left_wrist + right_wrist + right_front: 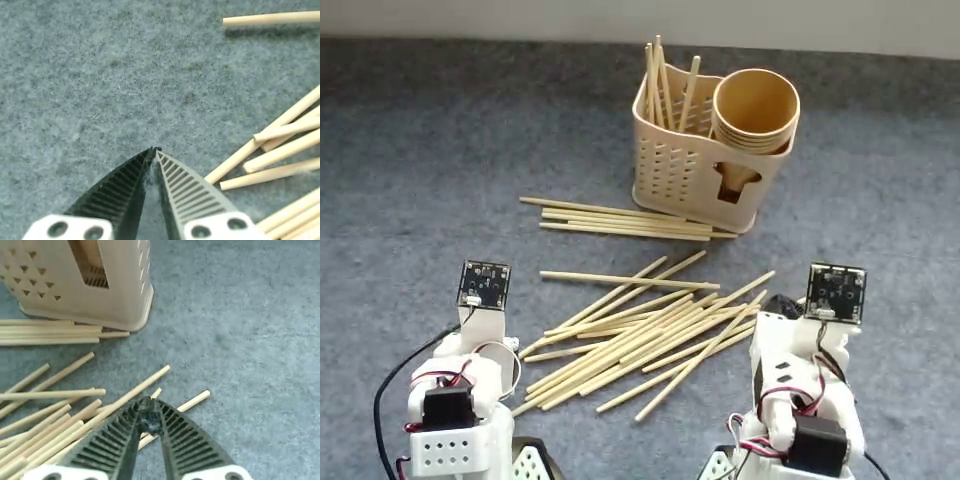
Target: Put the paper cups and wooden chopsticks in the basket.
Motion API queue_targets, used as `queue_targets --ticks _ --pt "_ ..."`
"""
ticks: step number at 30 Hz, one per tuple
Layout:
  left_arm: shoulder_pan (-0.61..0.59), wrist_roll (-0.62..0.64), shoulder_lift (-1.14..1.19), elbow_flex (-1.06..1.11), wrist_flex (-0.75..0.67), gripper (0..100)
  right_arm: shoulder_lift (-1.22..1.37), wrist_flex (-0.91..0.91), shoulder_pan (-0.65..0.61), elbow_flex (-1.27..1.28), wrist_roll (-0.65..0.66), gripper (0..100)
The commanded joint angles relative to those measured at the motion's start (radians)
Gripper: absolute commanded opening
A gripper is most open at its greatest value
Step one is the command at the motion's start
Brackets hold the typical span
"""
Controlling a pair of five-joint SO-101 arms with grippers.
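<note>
Wooden chopsticks (645,330) lie loose between the left tool (156,150) and right tool (148,405), both clenched empty, as they await loading into the basket (675,165) beyond.

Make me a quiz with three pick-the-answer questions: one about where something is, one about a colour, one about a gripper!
1. Where are the paper cups? A on the carpet; B in the basket; C in a gripper.
2. What colour is the carpet? A grey; B red; C green.
3. How is the left gripper? A wide open; B holding a cup; C shut, empty.
Answers: B, the cups sit stacked in the basket; A, the carpet is grey; C, it is closed on nothing.
</note>
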Motion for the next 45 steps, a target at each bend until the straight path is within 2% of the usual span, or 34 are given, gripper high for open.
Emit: queue_targets --ticks 1,7,16,22,28,31,33,36,45 --pt "-0.007 -0.003 -0.008 0.022 0.002 2 -0.002 0.007 0.004 -0.104 -0.014 0.9" --pt "-0.007 -0.003 -0.008 0.022 0.002 2 0.064 0.008 -0.054 -0.113 -0.014 0.9" --pt "-0.007 -0.003 -0.008 0.022 0.002 2 0.644 -0.002 -0.077 -0.328 -0.017 0.9" --pt "-0.007 -0.003 -0.008 0.022 0.002 2 0.924 -0.005 -0.071 -0.414 -0.017 0.9" --pt "-0.007 -0.003 -0.008 0.022 0.002 2 1.017 -0.183 -0.061 -0.412 -0.017 0.6" --pt "-0.007 -0.003 -0.008 0.022 0.002 2 1.017 -0.191 -0.030 -0.404 -0.020 0.6" --pt "-0.007 -0.003 -0.008 0.022 0.002 2 1.026 -0.189 -0.027 -0.403 -0.097 0.6" --pt "-0.007 -0.003 -0.008 0.022 0.002 2 1.049 -0.191 -0.025 -0.406 -0.305 1.0" --pt "-0.007 -0.003 -0.008 0.022 0.002 2 1.317 -0.194 -0.007 -0.519 -0.470 1.1"
